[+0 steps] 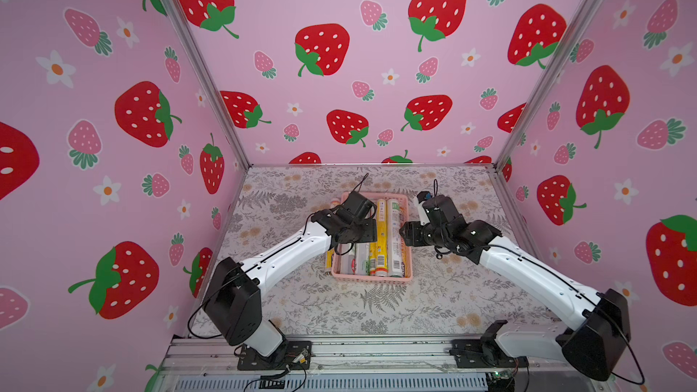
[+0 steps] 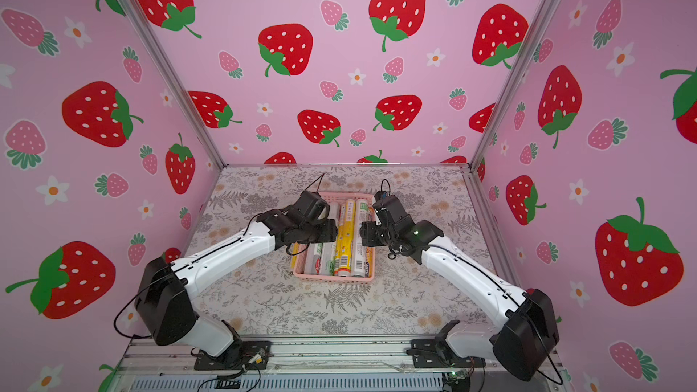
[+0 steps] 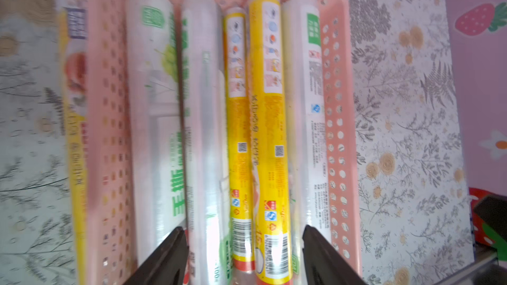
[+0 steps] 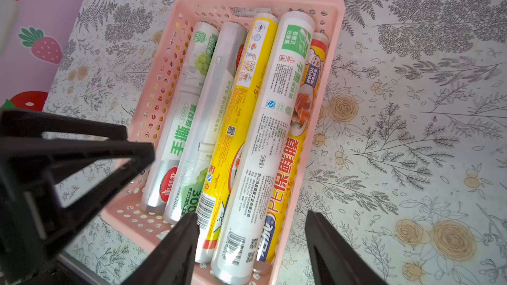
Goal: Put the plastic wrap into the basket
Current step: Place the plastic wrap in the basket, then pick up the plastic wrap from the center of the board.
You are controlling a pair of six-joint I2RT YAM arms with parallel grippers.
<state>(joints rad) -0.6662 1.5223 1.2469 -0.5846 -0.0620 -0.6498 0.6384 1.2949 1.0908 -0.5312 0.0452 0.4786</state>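
Most of the plastic wrap (image 4: 263,132) lies side by side in the basket (image 4: 338,50) on the floral table (image 4: 411,146) — a white roll (image 4: 178,138) reads "手撕" in green, a yellow roll (image 4: 288,176) "PE保鲜膜". A stray yellow roll (image 3: 72,111) lies outside, just beside the basket's wall. The left gripper (image 3: 242,228) and right gripper (image 4: 251,213) hover above the basket — jaws apart, gripping nothing.

A grey floral-print tabletop (image 1: 377,311) sits inside pink strawberry-patterned walls (image 1: 339,50) with aluminium frame posts (image 1: 196,62).
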